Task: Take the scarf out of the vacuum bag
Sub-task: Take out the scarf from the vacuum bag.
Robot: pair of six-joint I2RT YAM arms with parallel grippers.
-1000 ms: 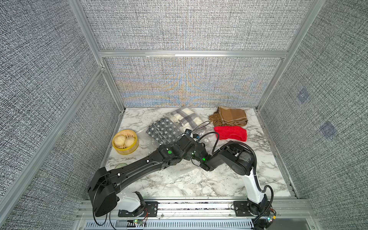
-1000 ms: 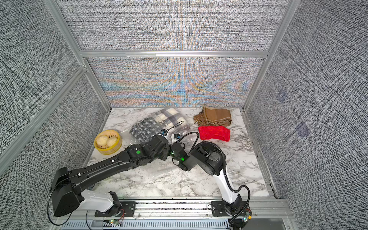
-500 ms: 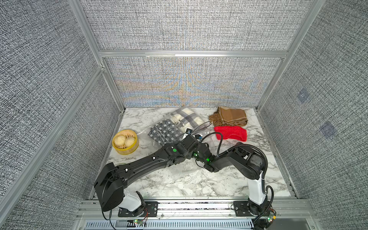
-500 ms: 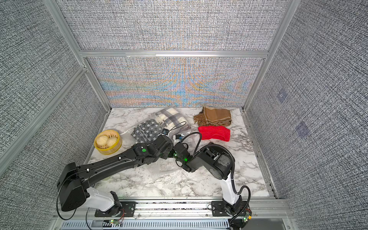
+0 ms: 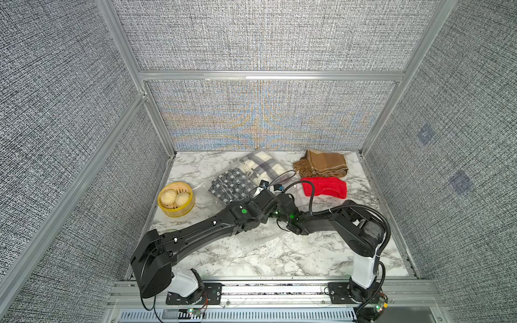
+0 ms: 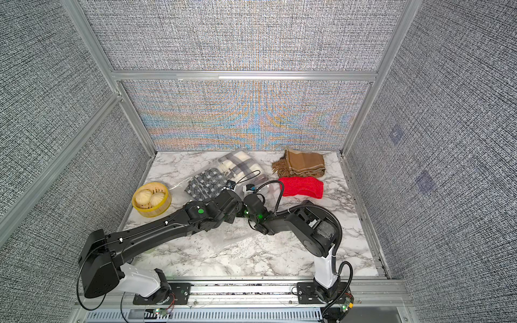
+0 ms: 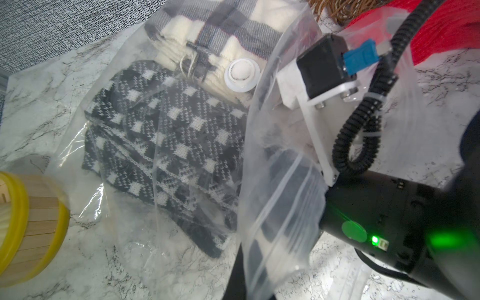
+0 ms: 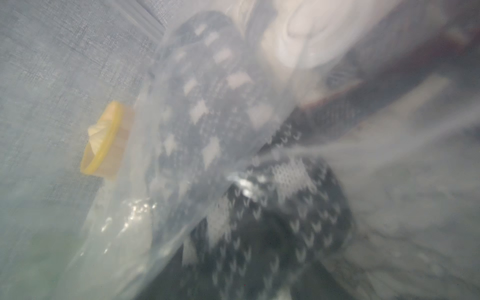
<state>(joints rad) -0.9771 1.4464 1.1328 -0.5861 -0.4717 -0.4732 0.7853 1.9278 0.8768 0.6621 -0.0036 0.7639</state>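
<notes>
A white-and-grey marble table (image 5: 307, 260) sits boxed in by grey woven wall panels on aluminium framing. Taking the far wall as 12 o'clock in both top views, a yellow-rimmed bamboo steamer (image 5: 175, 199) holding buns stands at 9 o'clock, near the table's left edge.

Just to its right lies the vacuum bag (image 5: 201, 186), clear and crinkled. Its long axis runs roughly 6 to 12 o'clock. The closed end points at the far wall, and the zip-seal mouth (image 7: 275, 215) points back toward the robot, where the plastic is lifted off the table. Two scarves are inside it. The black-and-white scarf (image 5: 232, 186) lies folded in the bag's 9 o'clock half. The plaid scarf (image 5: 263, 166), cream and grey, fills the 12 o'clock end, its length slanting from 10 to 4 o'clock. The round white valve (image 7: 242, 74) sits on the bag's face over the plaid scarf's edge.

At the table's centre the left gripper (image 5: 265, 197) is closed tight, clamped on the raised mouth edge of the bag. The right gripper (image 5: 281, 199) reaches into the mouth beside it. Plastic veils its jaws, and the right wrist view is a blur of film and black-and-white knit, but they are apart.

A brown fringed scarf (image 5: 321, 165) lies at 1 o'clock. A red knit piece (image 5: 326, 188) lies just nearer, at 2 o'clock, beside the bag.
</notes>
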